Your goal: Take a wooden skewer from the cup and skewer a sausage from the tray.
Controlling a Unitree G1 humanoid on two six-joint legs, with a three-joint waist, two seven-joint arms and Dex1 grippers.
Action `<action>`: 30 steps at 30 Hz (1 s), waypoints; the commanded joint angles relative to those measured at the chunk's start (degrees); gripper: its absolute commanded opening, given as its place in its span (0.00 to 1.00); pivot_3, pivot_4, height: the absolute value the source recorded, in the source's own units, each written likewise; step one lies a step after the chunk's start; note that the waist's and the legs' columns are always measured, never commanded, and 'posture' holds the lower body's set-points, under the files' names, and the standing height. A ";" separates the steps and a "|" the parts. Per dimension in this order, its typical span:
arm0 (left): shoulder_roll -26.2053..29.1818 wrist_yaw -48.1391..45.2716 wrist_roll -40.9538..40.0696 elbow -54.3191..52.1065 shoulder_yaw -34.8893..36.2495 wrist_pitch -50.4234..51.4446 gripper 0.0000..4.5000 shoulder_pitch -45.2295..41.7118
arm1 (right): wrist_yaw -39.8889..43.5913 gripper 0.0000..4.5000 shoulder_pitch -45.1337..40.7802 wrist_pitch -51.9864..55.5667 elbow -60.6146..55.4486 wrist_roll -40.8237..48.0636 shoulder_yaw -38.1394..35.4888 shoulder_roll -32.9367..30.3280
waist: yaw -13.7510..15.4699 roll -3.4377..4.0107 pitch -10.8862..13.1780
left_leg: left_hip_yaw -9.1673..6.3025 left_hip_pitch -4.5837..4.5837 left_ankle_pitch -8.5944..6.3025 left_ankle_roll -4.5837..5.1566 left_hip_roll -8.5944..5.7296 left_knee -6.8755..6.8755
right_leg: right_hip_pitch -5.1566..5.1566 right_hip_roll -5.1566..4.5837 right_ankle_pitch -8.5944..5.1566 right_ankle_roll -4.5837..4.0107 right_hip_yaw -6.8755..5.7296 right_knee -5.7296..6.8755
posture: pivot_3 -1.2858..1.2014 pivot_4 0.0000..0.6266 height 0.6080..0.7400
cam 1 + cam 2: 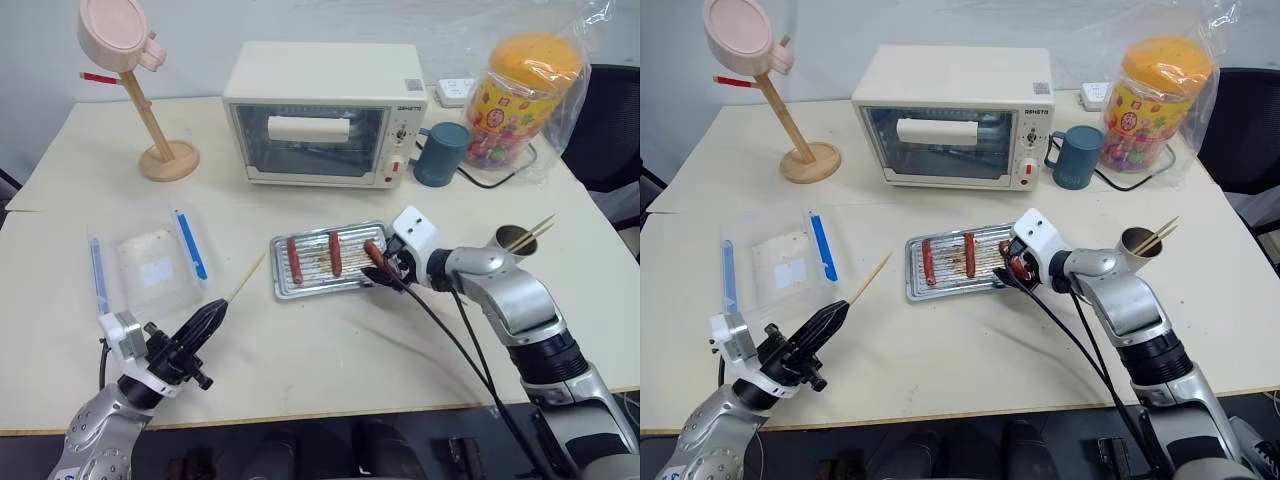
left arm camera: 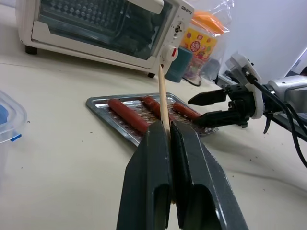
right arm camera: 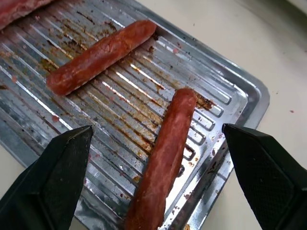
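Cream and smooth, the table (image 1: 330, 350) carries everything we see. At its middle lies the tray (image 1: 283, 285), a small rectangle of shiny steel with a rolled rim and a ridged bottom streaked with brown grease. Three reddish-brown sausages lie across the ridges; the sausage (image 1: 374, 250) nearest our right arm is the plumpest.

Our right gripper (image 1: 385, 272) hangs at that end of the tray with its black fingers spread wide. From the right wrist view, the sausage runs up between the two wedge-shaped fingertips (image 3: 53, 187), untouched by either, and the tray's burnt residue shows in close detail that the head views lack.

Our left gripper (image 1: 212, 314) sits low over the table near the front edge, its fingers pressed together on the wooden skewer (image 1: 245, 278), a thin pale stick that slants up toward the tray. The left wrist view shows the stick pinched between the dark fingers and the right gripper beyond.

Right of the tray stands the cup (image 1: 512, 240), dull silver and tapered, with more skewers leaning out. Behind are a white toaster oven (image 1: 320, 115) and a dark teal mug (image 1: 441, 154); a clear plastic box (image 1: 150, 265) with blue clips lies to the left.
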 commanded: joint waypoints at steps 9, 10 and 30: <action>-0.62 0.00 0.46 -0.69 -0.90 -1.94 0.00 -0.49 | 1.24 0.58 -2.04 -1.16 1.25 -1.87 0.82 1.71 | 0.00 0.00 0.00 | 0.00 0.00 0.00 0.00 0.00 0.02 | -0.01 0.00 0.00 0.00 0.00 0.02 | 0.52 0.24 1.00; -0.58 0.06 0.42 -0.70 -0.94 -1.95 0.00 -0.64 | 1.20 0.53 -2.04 -1.07 1.34 -1.95 0.75 1.76 | 0.01 0.00 0.00 | 0.00 -0.01 0.00 0.00 0.00 0.02 | -0.01 0.00 0.00 0.00 0.00 0.02 | 0.52 0.24 1.00; 0.15 0.85 0.17 -1.19 -1.51 -0.81 0.00 -1.79 | 1.42 0.31 -1.12 0.12 0.23 -2.46 0.65 2.25 | -0.01 0.00 0.00 | 0.00 0.00 0.00 0.00 0.00 0.02 | -0.01 0.00 0.00 0.00 0.00 0.02 | 0.52 0.24 1.00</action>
